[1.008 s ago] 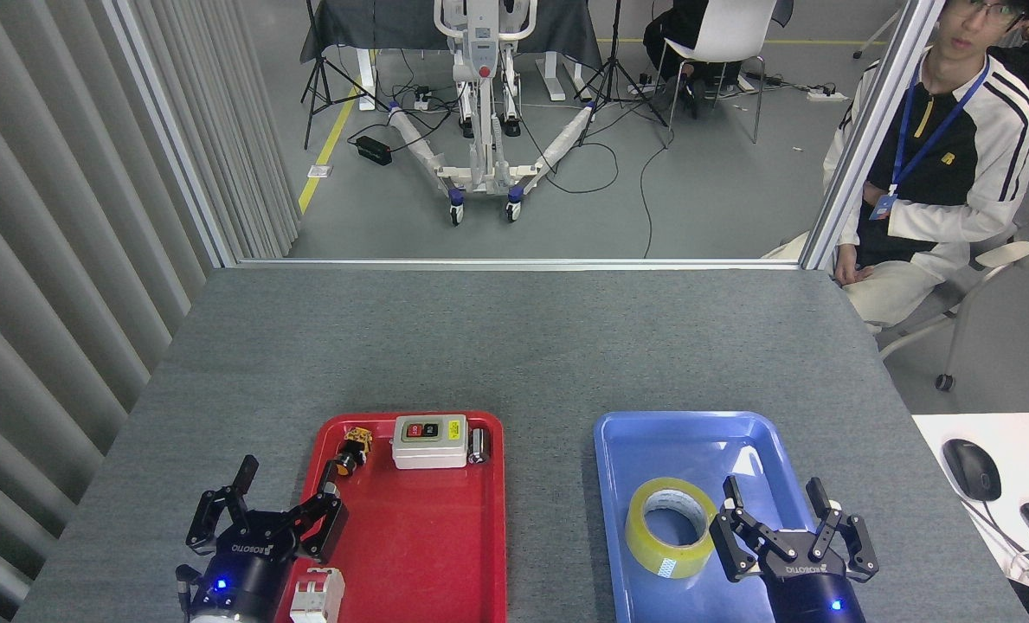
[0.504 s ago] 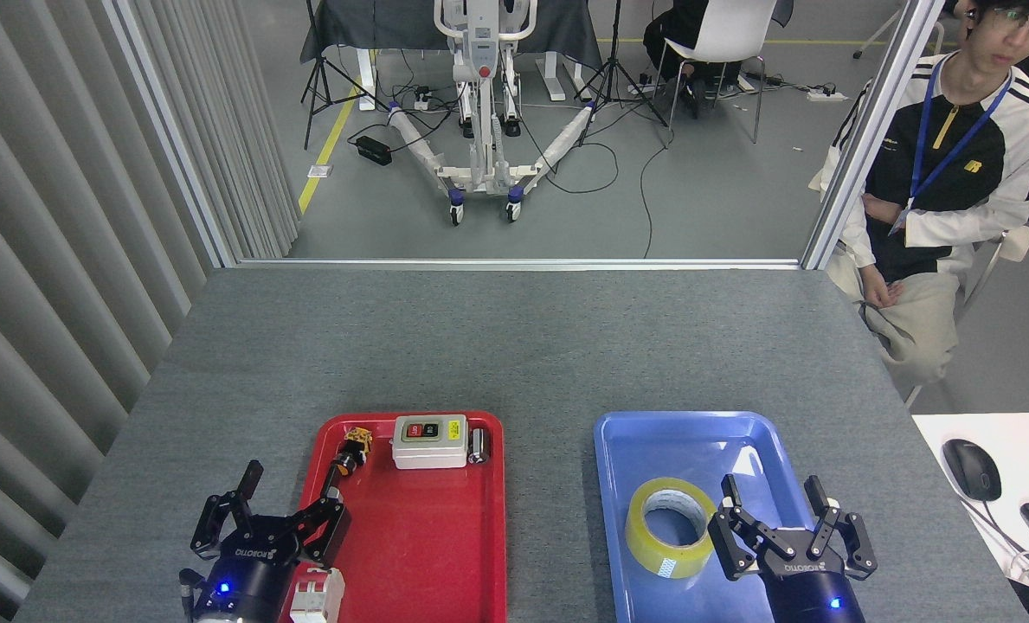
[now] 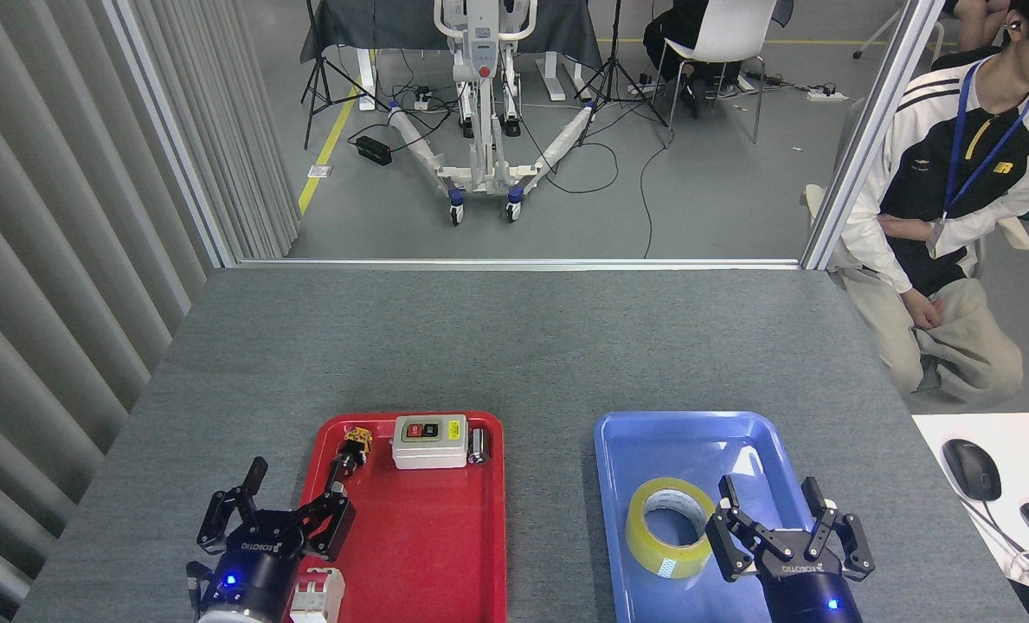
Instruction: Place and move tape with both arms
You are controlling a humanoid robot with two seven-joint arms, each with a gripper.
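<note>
Although it is only a ring of film on a white cardboard core, the tape [image 3: 671,526] is judged to be light and stiff, since the wound layers and core should resist a squeeze. Its glossy yellow outer face is likely slippery, so a hold across the wall, one finger inside the core and the others on the outside, is judged safer than a pinch on the rounded flank. It is seen lying flat in the blue tray [image 3: 627,433], near the left side. Just to its right the right gripper [image 3: 787,536] is held with its fingers spread and nothing between them. Well apart, at the red tray's [image 3: 488,519] left edge, the left gripper [image 3: 276,523] is likewise spread and empty.
</note>
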